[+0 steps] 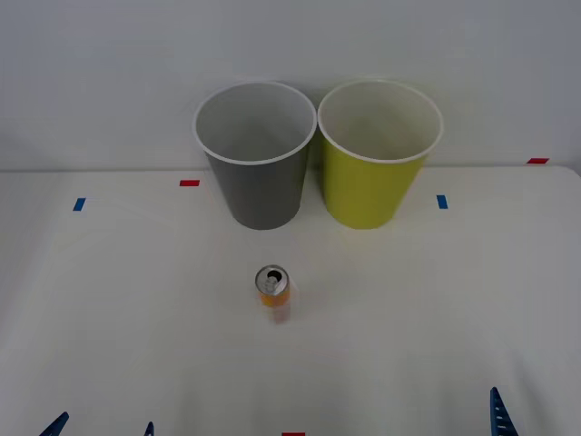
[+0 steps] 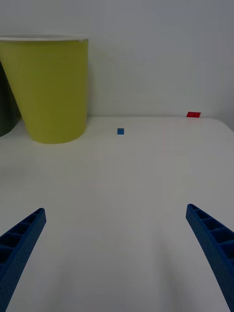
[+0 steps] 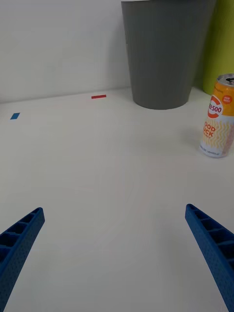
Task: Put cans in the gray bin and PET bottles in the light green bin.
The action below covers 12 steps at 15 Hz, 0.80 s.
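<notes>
Both pairs of blue fingers are spread wide and hold nothing: the left gripper (image 3: 114,258) and right gripper (image 2: 114,258) hover low at the near edge of the white table (image 1: 109,300). The orange drink can (image 1: 273,291) stands upright mid-table, apart from both, in front of the gray bin (image 1: 257,159) with the light green bin (image 1: 377,159) beside it. The can looks light and narrow; a finger clipping it off-centre on approach would likely tip it and let it roll.
</notes>
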Each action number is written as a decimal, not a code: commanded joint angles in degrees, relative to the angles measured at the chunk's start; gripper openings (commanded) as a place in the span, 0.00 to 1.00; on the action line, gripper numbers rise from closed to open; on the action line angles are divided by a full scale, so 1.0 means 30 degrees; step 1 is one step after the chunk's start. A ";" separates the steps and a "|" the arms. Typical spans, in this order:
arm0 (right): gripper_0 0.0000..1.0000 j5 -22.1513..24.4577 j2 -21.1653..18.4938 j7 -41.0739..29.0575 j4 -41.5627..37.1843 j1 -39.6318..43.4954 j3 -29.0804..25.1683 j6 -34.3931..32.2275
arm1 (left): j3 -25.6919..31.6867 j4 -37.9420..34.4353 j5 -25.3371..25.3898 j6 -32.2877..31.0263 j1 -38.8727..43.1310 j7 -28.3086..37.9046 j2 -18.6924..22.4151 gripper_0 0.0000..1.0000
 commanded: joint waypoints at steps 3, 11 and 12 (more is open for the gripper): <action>1.00 0.0114 -0.1797 0.0203 0.0022 -0.1102 0.2179 -0.0671 | 0.0000 0.0000 0.0000 0.0000 0.0000 0.0000 0.0000 1.00; 1.00 0.0085 -0.3291 0.0760 0.2981 -0.6639 0.5812 -0.1755 | 0.0000 0.0000 0.0000 0.0000 0.0000 0.0000 0.0000 1.00; 1.00 0.0027 -0.3203 0.0848 0.3450 -0.7548 0.6310 -0.1755 | 0.0000 0.0000 0.0000 0.0000 0.0000 0.0000 0.0000 1.00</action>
